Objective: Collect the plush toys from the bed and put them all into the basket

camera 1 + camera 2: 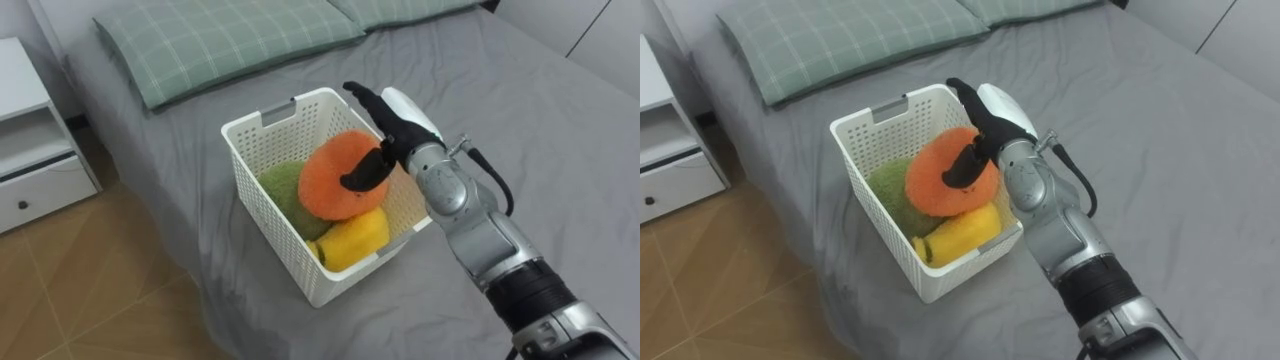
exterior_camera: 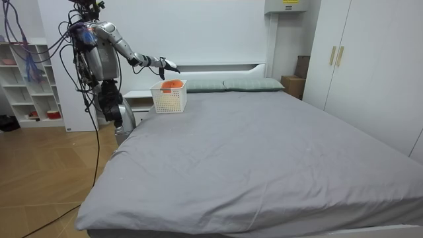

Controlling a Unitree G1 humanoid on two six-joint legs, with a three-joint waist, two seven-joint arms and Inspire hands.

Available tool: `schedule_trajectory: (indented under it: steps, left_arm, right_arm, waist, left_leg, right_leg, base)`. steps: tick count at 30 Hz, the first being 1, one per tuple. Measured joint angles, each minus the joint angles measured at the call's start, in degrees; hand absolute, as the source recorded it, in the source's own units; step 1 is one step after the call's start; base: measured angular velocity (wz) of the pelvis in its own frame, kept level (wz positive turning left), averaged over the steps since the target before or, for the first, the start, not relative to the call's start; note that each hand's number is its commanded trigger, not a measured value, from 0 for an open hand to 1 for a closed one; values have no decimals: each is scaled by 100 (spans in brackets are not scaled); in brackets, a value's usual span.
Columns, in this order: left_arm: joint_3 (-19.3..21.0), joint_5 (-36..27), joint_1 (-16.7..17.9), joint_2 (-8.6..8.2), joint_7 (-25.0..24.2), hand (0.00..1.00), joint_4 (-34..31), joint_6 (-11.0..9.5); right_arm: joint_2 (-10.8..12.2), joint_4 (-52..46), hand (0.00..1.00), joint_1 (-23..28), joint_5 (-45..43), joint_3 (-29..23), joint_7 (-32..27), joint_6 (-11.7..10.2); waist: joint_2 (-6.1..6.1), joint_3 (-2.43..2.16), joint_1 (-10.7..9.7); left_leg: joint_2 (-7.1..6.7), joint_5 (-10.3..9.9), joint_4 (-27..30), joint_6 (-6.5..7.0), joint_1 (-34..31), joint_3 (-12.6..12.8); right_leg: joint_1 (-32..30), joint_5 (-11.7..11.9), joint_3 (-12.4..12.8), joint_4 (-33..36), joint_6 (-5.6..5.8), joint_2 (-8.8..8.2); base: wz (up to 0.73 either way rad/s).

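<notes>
A white slatted basket (image 1: 262, 118) stands on the grey bed (image 1: 560, 130) near its left edge, below the pillows. Inside lie a round orange plush toy (image 1: 330, 185) on top, a green plush toy (image 1: 285, 185) beneath it and a yellow plush toy (image 1: 355, 240) at the near corner. My right hand (image 1: 400, 125) hovers over the basket's far right side, open, fingers straight and pointing away. Its thumb reaches left over the middle of the orange toy. In the room view the robot stands at the bedside by the headboard, its right hand (image 2: 162, 64) stretched over the basket (image 2: 169, 99).
Two green checked pillows (image 1: 230, 40) lie at the head of the bed behind the basket. A white nightstand (image 1: 25, 140) with a drawer stands to the left on the wooden floor. The room view has a shelf unit (image 2: 26, 79) and wardrobes (image 2: 370, 66).
</notes>
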Motion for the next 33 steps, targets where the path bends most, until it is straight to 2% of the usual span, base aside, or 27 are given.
schedule_trajectory:
  steps: [20,23,26,28,32,33]
  left_arm:
    - [0,-2,0,10,0,0,0,0]
    - [0,-3,14,22,-1,0,37,-12]
    - [-21,-6,90,31,0,0,139,-43]
    - [8,4,223,8,1,0,179,-81]
    - [83,-1,448,-2,53,0,232,-94]
    - [83,-6,471,-9,85,0,232,-89]
  right_arm:
    - [-3,1,0,0,22,-11,-3,-2]
    - [-22,0,0,-1,330,-145,-61,-29]
    - [-117,-21,0,-2,636,-385,-132,-179]
    - [-219,-58,0,13,703,-647,-205,-293]
    - [-425,-609,0,248,755,-1065,-422,-348]
    - [-519,-755,0,346,830,-1143,-510,-426]
  waist:
    - [-3,-1,-15]
    - [-9,-7,-37]
    - [-9,-6,-153]
    - [-5,-7,-274]
    - [22,-15,-473]
    - [50,-18,-585]
  left_leg:
    - [2,0,-15,0,-3,10]
    - [8,0,-16,1,-5,23]
    - [33,-3,3,8,-5,53]
    - [46,-15,7,20,-11,124]
    - [112,-35,-12,46,87,325]
    - [123,-40,-48,50,159,401]
  right_leg:
    - [-20,-9,15,1,-1,0]
    - [-55,-10,5,14,-1,-10]
    - [-57,-6,3,20,3,-19]
    - [-77,3,92,19,3,-8]
    - [-87,22,300,20,7,-8]
    - [-63,35,377,20,5,-10]
  base:
    - [0]
    - [0]
    - [-2]
    - [-13]
    - [-28]
    - [-34]
